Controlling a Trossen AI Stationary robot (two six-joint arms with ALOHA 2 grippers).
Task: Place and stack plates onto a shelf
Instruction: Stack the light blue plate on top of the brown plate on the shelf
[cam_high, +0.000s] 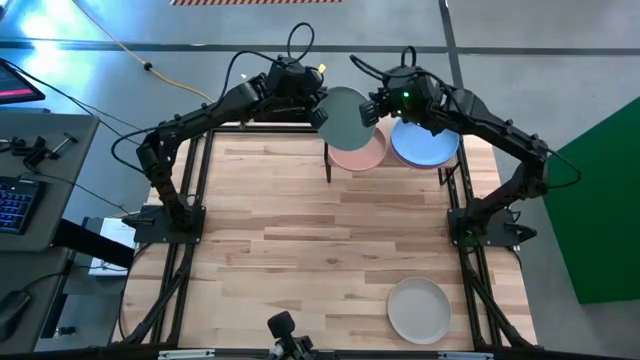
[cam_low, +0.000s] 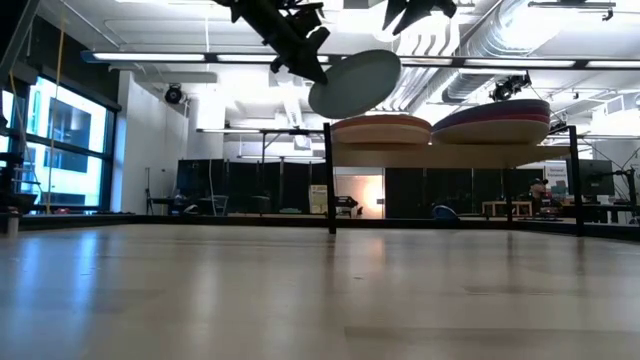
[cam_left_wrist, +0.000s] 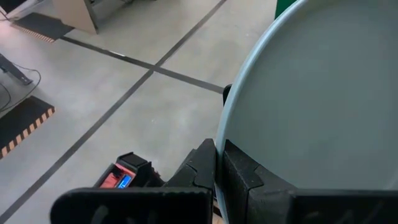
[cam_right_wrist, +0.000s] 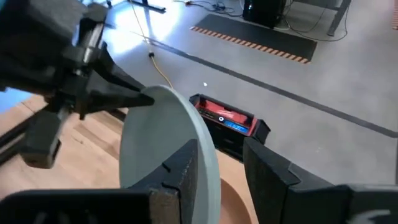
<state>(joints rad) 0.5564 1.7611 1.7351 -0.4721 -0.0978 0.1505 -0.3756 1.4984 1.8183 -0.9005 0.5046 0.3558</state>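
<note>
A: What's the largest thing in play?

B: The shelf (cam_high: 440, 166), at the far edge of the table. It carries 2 stacks side by side: the left one topped by a peach plate (cam_high: 362, 155), the right one by a blue plate (cam_high: 424, 146). How many lie under each top plate I can't count.

A: And the plate being moved?

B: The mint green plate (cam_high: 346, 114) is held in the air, tilted, just above the left stack. The left gripper (cam_high: 316, 110) is clamped on its left rim. The right gripper (cam_right_wrist: 219, 163) straddles the opposite rim with its fingers spread, not pinching.

A: How should it handle?

B: I'd judge it stiff and light (it holds its shape gripped at 1 edge only). The matte surface looks grippy enough, though a thin rim pinch could let it pivot. The rim is the only place to take hold, since it is too wide to span. It may chip if dropped.

A: Anything left over?

B: 1 beige plate (cam_high: 419, 310) lies flat, near right on the table. So I count at least 5 visible plates, 2 grippers, 1 shelf.
</note>
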